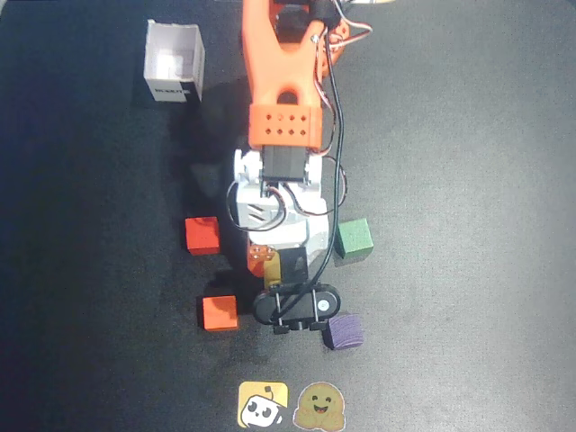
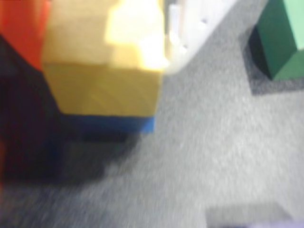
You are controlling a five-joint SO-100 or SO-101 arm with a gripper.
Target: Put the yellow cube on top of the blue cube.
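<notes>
In the wrist view the yellow cube [image 2: 102,92] sits on the blue cube [image 2: 114,124]; whether the jaws grip it, I cannot tell.

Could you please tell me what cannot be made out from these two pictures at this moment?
- The blue cube: in the wrist view only a thin strip shows under the yellow cube; overhead, the arm hides it.
- The gripper: overhead, the wrist camera mount covers the fingertips, so open or shut is unclear.
- The purple cube: cut off by the wrist view's bottom edge.
</notes>
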